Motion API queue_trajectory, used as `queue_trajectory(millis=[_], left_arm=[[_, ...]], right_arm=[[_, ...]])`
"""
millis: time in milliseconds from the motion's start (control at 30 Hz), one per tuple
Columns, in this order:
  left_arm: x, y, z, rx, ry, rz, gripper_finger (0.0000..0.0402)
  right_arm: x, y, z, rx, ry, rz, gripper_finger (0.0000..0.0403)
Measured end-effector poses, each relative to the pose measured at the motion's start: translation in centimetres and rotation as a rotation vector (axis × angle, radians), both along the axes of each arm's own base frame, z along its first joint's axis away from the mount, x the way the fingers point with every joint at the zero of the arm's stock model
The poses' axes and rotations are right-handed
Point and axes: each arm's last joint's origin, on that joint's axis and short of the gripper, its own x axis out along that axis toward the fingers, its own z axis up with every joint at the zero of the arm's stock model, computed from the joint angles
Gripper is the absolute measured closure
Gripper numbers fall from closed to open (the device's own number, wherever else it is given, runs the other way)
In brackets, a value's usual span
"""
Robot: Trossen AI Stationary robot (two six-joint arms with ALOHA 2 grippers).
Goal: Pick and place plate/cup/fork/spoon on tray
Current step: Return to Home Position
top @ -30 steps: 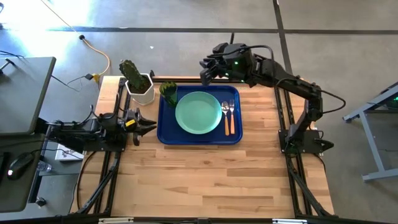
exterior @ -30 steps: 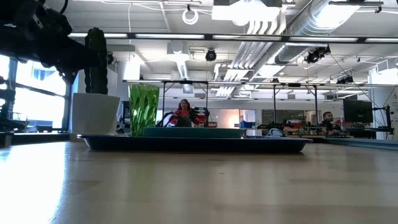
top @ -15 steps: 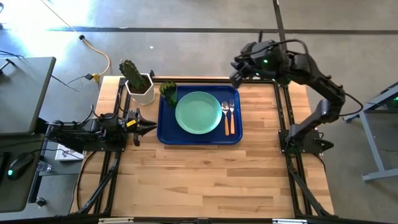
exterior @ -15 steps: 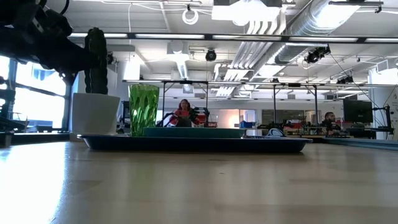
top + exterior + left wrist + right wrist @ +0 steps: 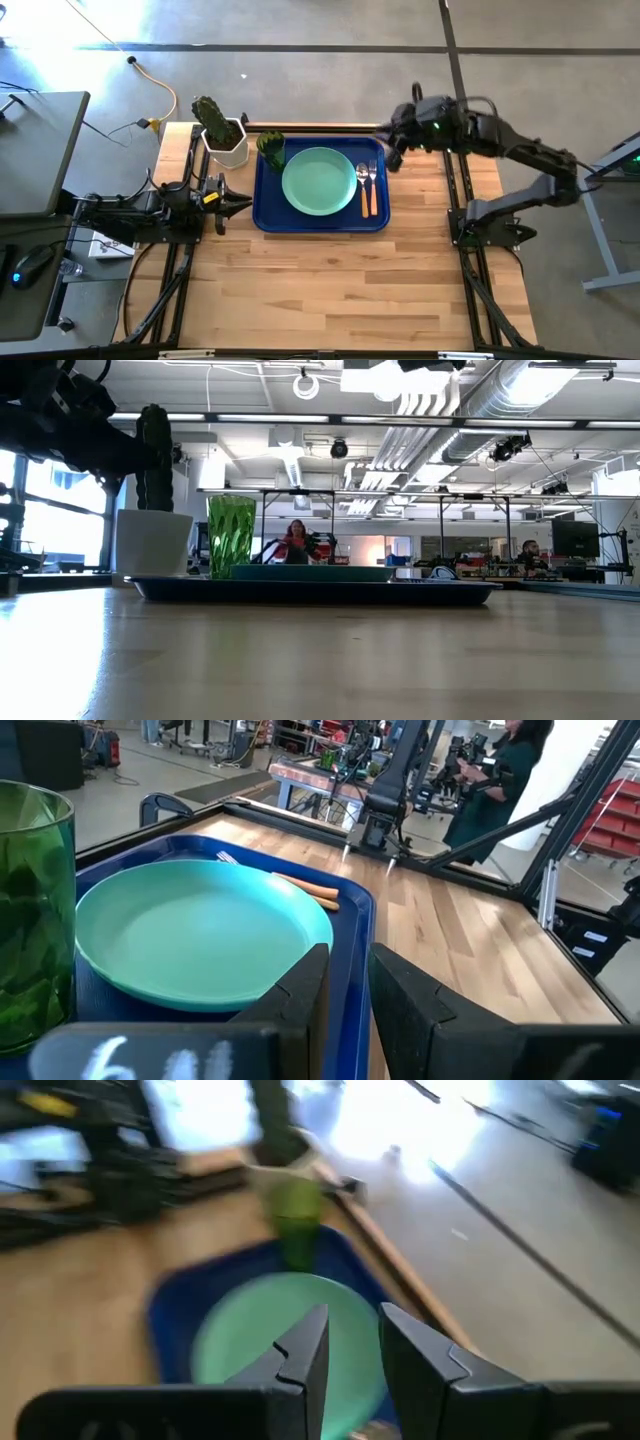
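The dark blue tray (image 5: 262,215) lies at the table's far middle. On it are the mint-green plate (image 5: 319,180), the green cup (image 5: 271,148) at its far left corner, and the spoon (image 5: 362,185) and fork (image 5: 373,185) side by side to the right of the plate. My left gripper (image 5: 240,205) waits at the tray's left rim, its fingers close together and empty; its wrist view looks across the plate (image 5: 200,930) and the tray (image 5: 355,905). My right gripper (image 5: 392,157) hovers just past the tray's far right corner, its fingers close together and empty.
A green cactus in a white pot (image 5: 225,135) stands at the table's far left corner, beside the cup. The near half of the wooden table (image 5: 330,290) is bare wood. People show in the room beyond the table.
My right gripper has gone from above the tray's far edge toward the table's right edge and a little toward the near edge, as its arm folds back. The things on the tray have stayed where they were.
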Motion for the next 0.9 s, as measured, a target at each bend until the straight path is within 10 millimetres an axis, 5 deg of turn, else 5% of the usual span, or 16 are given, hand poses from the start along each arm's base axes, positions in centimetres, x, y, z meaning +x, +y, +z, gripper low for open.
queue_trajectory(millis=[133,900], left_arm=[[0.0,0.0,0.0,-0.002,0.000,0.000,0.0339],[0.0,0.0,0.0,-0.002,-0.001,0.000,0.0339]], right_arm=[[-1.6,0.8,-3.2,0.039,-0.110,0.109,0.0320],[-11.0,4.0,-20.2,0.218,-0.433,0.115,0.0320]])
